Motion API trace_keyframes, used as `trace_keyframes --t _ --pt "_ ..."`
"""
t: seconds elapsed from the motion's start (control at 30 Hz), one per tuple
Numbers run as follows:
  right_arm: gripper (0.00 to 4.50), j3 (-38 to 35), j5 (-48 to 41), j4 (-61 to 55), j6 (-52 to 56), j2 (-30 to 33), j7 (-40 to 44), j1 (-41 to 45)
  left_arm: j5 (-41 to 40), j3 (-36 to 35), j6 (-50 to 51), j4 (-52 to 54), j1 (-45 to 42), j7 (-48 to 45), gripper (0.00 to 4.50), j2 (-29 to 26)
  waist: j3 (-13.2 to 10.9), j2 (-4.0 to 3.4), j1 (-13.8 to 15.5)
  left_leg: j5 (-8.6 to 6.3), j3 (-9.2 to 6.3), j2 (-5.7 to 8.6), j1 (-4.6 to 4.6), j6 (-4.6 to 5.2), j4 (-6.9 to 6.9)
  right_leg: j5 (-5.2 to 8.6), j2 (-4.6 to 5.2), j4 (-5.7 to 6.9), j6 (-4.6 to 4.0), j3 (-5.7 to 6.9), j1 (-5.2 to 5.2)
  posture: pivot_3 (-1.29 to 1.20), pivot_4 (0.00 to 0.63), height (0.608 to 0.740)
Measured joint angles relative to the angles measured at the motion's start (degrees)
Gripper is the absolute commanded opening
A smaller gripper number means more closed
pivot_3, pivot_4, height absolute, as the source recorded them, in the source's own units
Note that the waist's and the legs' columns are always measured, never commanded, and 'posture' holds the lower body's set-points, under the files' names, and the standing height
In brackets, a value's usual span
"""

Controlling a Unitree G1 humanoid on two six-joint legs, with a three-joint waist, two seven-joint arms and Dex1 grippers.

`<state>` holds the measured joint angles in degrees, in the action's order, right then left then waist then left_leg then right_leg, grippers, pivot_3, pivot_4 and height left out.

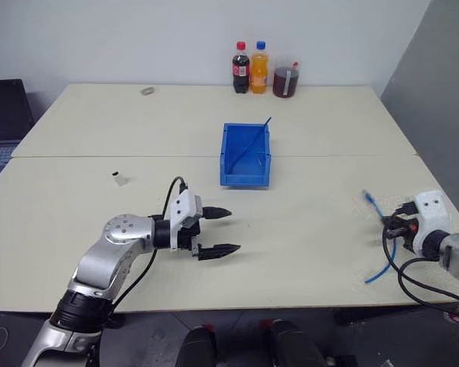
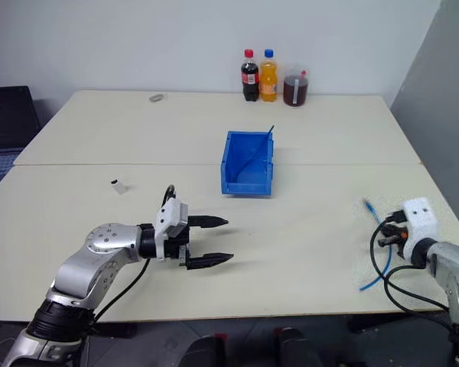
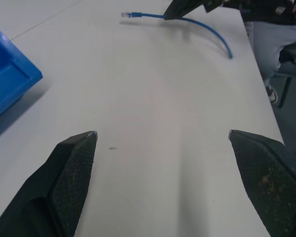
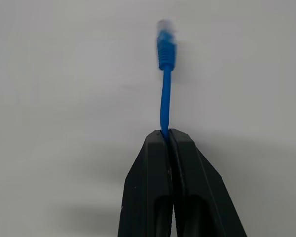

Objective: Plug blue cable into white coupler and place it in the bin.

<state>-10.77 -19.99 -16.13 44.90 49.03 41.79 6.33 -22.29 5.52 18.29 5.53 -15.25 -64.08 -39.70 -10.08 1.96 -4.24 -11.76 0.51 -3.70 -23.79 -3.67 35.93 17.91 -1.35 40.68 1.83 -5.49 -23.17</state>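
Right wrist view: the right gripper (image 4: 168, 136) has its jaws pinching the blue cable (image 4: 164, 94), far right of the bin (image 1: 245, 155). Left gripper (image 1: 223, 231) jaws are spread.

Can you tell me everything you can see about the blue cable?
The blue cable is thin, light blue and bendy, like a network cable. One end has a blue boot with a small clear plug on its tip; that end sticks out past the right gripper, whose two black fingers are shut on the cable a short way behind the plug. The rest of the cable curves away behind the gripper and lies on the pale table near its right edge. It is well apart from the bin.
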Motion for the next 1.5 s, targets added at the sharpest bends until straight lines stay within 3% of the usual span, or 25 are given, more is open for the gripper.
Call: trace_keyframes --t 0.1,0.17,0.27,0.43,0.57,0.63,0.77,1.07,1.27,1.5 --pt "0.03 7.82 0.87 -3.52 -4.14 2.33 6.9 3.96 1.23 -2.17 -1.88 -3.28 1.53 0.93 4.5 -0.84 -0.03 0.09 -0.25 0.0 -0.23 -0.02 -0.08 0.0 0.04 0.0 -0.04 -0.01 -0.01 0.08 0.02 0.0 0.15 0.74" --pt "0.03 15.29 3.35 -3.44 -6.95 0.71 9.23 9.29 1.59 -3.48 -2.65 -4.25 2.76 1.06 4.5 -1.84 -0.08 0.18 -0.66 0.0 -0.18 -0.02 -0.06 0.0 0.06 -0.01 -0.05 0.0 0.0 0.08 -0.03 0.0 0.15 0.74" --pt "0.03 24.81 6.59 -2.06 -10.74 -4.37 11.16 15.56 1.97 -5.91 -3.54 -4.85 4.09 1.23 4.5 -3.06 -0.12 0.17 -0.49 0.0 -0.2 0.03 -0.16 -0.01 0.06 -0.01 0.06 0.01 -0.01 0.14 -0.05 0.0 0.15 0.74" --pt "0.03 40.65 16.55 12.78 -22.71 -19.37 13.68 30.32 2.03 -11.39 -3.7 -5.74 9.86 0.94 4.5 -7.77 -0.13 0.26 -0.69 0.0 -0.13 -0.03 -0.14 -0.01 0.04 -0.01 0.06 0.02 -0.18 0.2 -0.1 0.0 0.15 0.74" --pt "0.03 45.86 21.31 24.45 -30.11 -27.64 14.24 36.84 2.08 -13.82 -3.64 -5.59 12.83 1.45 4.5 -8.49 -0.13 0.27 0.0 0.0 -0.15 -0.01 -0.24 -0.02 0.05 -0.04 0.17 0.03 -0.35 0.37 -0.12 0.0 0.15 0.74" --pt "0.03 46.23 23.07 29.59 -33.86 -30.58 14.5 39.04 2.06 -14.3 -3.59 -4.59 14.51 2.12 4.5 -8.48 -0.12 0.29 0.75 -0.01 -0.17 0.04 -0.29 -0.03 0.06 -0.06 0.3 0.04 -0.41 0.46 -0.12 0.0 0.15 0.74" --pt "0.81 46.34 24.32 33.26 -36.88 -31.52 15.35 39.46 2.05 -14.41 -3.34 -3.19 15.22 2.43 4.5 -8.46 -0.12 0.28 1.53 -0.01 -0.2 0.08 -0.29 -0.03 0.06 -0.07 0.36 0.04 -0.43 0.53 -0.1 0.0 0.15 0.74" --pt "3.16 43.69 23.86 28.83 -36.33 -28.37 18.83 36.55 2.7 -11.8 -3.42 -5.82 11.0 1.52 4.5 -8.07 -0.12 0.28 1.49 -0.01 -0.29 0.04 -0.24 -0.02 0.06 -0.05 0.23 0.19 -0.44 0.58 -0.08 0.0 0.15 0.74" --pt "3.16 36.15 13.95 10.62 -19.24 -24.38 21.18 27.84 5.69 -6.87 -5.82 -13.05 3.97 -0.92 4.5 -6.15 -0.12 0.28 1.63 -0.01 -0.36 0.04 -0.26 -0.03 0.09 -0.04 0.22 0.2 -0.41 0.64 -0.06 0.0 0.15 0.74" --pt "3.16 30.53 9.77 -2.42 -6.3 -24.04 13.48 19.12 9.6 -2.83 -12.75 -21.74 -3.44 -2.91 4.5 -3.02 -0.1 0.28 1.71 0.0 -0.37 0.04 -0.22 -0.02 0.11 0.01 0.19 0.22 -0.32 0.63 -0.02 0.0 0.15 0.74"
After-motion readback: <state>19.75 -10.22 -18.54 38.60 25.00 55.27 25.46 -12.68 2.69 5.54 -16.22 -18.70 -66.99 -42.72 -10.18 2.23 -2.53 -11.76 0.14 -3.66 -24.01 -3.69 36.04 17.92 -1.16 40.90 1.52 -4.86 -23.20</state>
